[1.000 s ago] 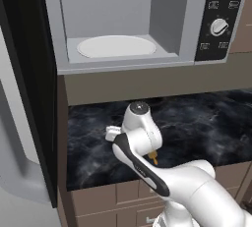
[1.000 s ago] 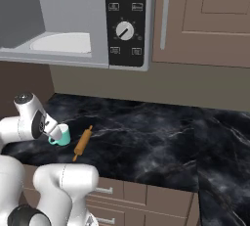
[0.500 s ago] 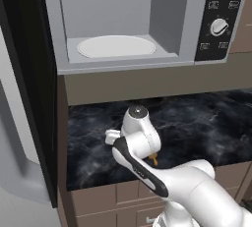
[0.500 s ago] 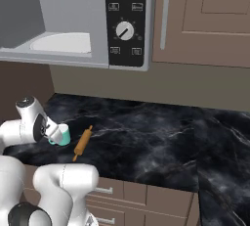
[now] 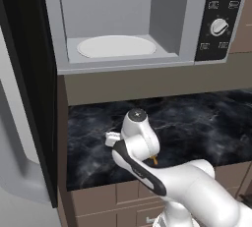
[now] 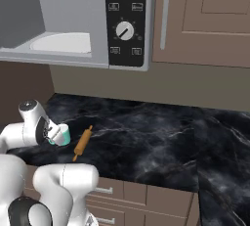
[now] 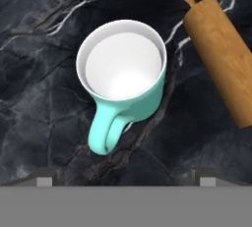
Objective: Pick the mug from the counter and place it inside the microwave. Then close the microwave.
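where veins run, rolling pin beside mug

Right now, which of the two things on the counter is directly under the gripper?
The teal mug with the white inside, standing upright, handle toward the gripper. The orange rolling pin lies on its side, apart from it.

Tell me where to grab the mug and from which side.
Pinch the mug across its round body, coming straight down from above. It stands upright on the counter, mouth open to the end effector, whose jaws are open wide. Straddle the walls clear of the handle, keeping off the rolling pin beside it.
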### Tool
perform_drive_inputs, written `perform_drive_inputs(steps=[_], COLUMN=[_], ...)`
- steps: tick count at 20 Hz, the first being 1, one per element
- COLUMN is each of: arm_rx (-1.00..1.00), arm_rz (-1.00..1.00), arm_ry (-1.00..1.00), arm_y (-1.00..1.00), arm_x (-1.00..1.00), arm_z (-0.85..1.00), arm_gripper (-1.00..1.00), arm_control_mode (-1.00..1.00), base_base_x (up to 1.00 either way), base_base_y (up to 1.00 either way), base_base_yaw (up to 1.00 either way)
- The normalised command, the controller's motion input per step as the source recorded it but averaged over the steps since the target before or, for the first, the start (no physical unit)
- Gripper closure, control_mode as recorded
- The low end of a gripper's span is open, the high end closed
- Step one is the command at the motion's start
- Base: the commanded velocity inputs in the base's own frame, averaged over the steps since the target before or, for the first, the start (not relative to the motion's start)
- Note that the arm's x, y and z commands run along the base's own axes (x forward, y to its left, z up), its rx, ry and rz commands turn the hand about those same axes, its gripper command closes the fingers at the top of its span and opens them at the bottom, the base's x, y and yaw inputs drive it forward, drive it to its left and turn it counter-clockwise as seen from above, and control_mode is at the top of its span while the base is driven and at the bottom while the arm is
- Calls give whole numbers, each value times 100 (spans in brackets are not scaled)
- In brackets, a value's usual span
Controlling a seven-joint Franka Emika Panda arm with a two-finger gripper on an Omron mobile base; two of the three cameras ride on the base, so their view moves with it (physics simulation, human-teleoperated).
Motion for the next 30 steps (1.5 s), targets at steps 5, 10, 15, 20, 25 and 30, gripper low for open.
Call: perform_drive_inputs(steps=[5, 10, 15, 20, 25, 30], arm_rx=[-1, -1, -2, -1, -1, 0], arm_rz=[0, 0, 0, 0, 0, 0], arm_ry=[1, 2, 1, 0, 1, 2], arm_y=[3, 11, 15, 5, 0, 0], arm_x=[8, 10, 13, 16, 8, 0], arm_z=[0, 0, 0, -7, -13, -21], arm_gripper=[-100, -100, -100, -100, -100, -100], arm_control_mode=[-100, -100, -100, -100, -100, -100], base_base_x=[0, 0, 0, 0, 0, 0], base_base_y=[0, 0, 0, 0, 0, 0], base_base_yaw=[0, 0, 0, 0, 0, 0])
